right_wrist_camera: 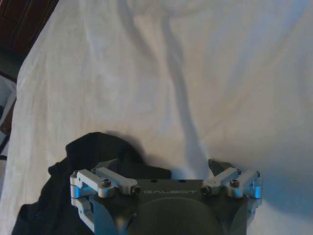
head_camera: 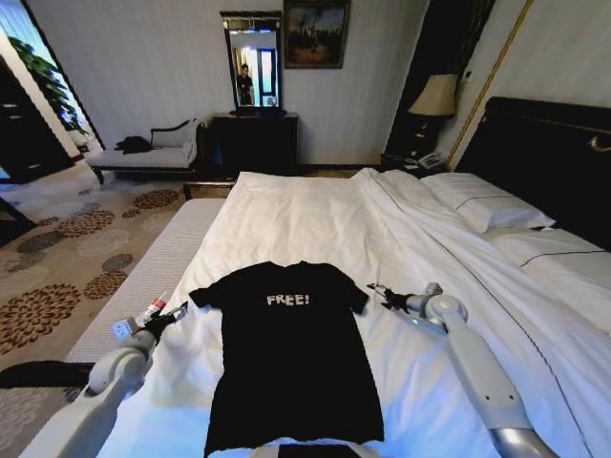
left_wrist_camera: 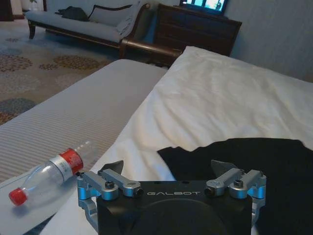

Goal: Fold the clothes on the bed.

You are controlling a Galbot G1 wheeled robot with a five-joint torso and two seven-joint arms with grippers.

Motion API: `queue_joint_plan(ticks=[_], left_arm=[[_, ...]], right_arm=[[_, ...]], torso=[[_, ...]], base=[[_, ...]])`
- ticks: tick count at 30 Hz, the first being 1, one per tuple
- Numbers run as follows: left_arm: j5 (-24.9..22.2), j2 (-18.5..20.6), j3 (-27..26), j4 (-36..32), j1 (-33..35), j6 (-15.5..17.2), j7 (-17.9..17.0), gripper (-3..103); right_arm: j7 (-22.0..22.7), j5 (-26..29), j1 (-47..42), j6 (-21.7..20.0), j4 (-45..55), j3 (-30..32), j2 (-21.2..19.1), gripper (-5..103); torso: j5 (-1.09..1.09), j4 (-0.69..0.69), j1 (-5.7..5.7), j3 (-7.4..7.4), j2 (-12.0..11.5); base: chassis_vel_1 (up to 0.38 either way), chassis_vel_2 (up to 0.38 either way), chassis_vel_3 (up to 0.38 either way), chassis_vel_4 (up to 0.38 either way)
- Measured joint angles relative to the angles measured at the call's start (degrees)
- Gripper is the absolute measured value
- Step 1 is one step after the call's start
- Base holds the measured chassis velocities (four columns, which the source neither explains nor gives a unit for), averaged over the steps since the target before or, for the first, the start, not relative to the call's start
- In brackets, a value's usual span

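Lying flat and face-up on the bed (head_camera: 315,205), the shirt (head_camera: 291,363) has the left gripper (head_camera: 175,315) and right gripper (head_camera: 379,292), both wide open, beside its sleeves; each should pinch deep, catching both layers.

- You see the black T-shirt (head_camera: 291,367) spread flat and face up on the bed (head_camera: 315,215), white "FREE!" lettering across its chest, collar toward the far end.
- It lies between the left gripper (head_camera: 175,314) and the right gripper (head_camera: 379,292), one sleeve tip just beside each.
- The bed's white duvet is lightly creased, stretching out beyond both grippers.
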Motion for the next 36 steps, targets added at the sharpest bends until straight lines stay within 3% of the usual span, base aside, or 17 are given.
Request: queue_joint_plan(ticks=[9, 11, 14, 20, 22, 27, 29, 36], left_arm=[[0.2, -0.9, -0.6, -5.2, 3.0, 0.0, -1.6, 100], [0.2, -0.7, -0.9, -5.7, 3.4, 0.1, -1.8, 100], [0.1, -0.6, -1.3, -5.9, 3.6, 0.2, -1.9, 100], [0.1, -0.8, -1.4, -6.3, 3.9, 0.2, -2.0, 100], [0.1, -0.8, -1.5, -6.3, 4.0, 0.2, -2.0, 100], [0.2, -1.4, -1.8, -6.2, 4.0, 0.2, -2.0, 100], [0.3, -1.5, -1.8, -6.2, 4.0, 0.2, -2.0, 100], [1.0, -2.1, -1.8, -6.5, 4.7, 0.2, -1.8, 100]], right_arm=[[-0.7, -1.3, 3.2, 0.0, -2.9, -0.6, 5.1, 103], [-0.7, -1.7, 3.3, 0.1, -3.2, -0.5, 5.8, 94], [-0.9, -2.2, 3.3, 0.1, -3.7, -0.4, 6.5, 89], [-2.1, -4.6, 4.1, 0.1, -4.9, -0.5, 7.2, 62], [-2.3, -5.0, 4.2, 0.1, -5.0, -0.5, 7.2, 62], [-2.8, -6.7, 4.2, 0.1, -4.9, -0.7, 6.2, 34], [-3.0, -7.0, 4.2, 0.1, -4.8, -0.8, 6.0, 34], [-5.3, -11.7, 3.2, 0.1, -3.6, -1.5, 4.5, 3]], torso=[[0.00, 0.01, 0.00, 0.00, 0.0], [-0.01, -0.01, 0.00, 0.00, 0.0], [0.00, -0.01, 0.00, 0.00, 0.0], [-0.01, 0.00, 0.01, 0.00, 0.0], [0.00, 0.00, 0.00, 0.00, 0.0], [-0.01, 0.00, 0.00, 0.00, 0.0], [0.00, 0.00, 0.00, 0.00, 0.0], [0.00, 0.00, 0.00, 0.00, 0.0]], base=[[0.000, 0.000, 0.000, 0.000], [0.000, 0.000, 0.000, 0.000], [0.000, 0.000, 0.000, 0.000], [0.000, 0.000, 0.000, 0.000], [0.000, 0.000, 0.000, 0.000], [0.000, 0.000, 0.000, 0.000], [0.000, 0.000, 0.000, 0.000], [0.000, 0.000, 0.000, 0.000]])
